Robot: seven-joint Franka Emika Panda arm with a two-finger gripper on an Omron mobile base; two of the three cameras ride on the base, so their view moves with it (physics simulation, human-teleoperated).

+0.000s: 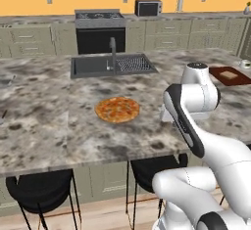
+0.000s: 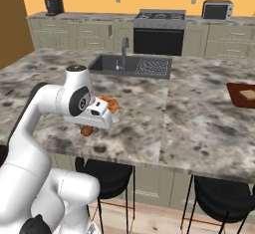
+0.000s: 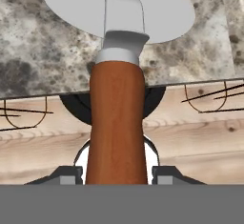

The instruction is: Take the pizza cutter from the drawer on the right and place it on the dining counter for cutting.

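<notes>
Gripper (image 3: 116, 173) has its jaws clamped on the pizza cutter (image 3: 117, 118) handle, blade over the dining counter (image 3: 43, 66) near the edge; let go this near the lip and it'd probably slide off onto the floor

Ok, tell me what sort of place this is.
A home kitchen, rendered. A granite dining counter holds an inset sink, with a stove and microwave along the back wall, and a pizza on the counter.
</notes>
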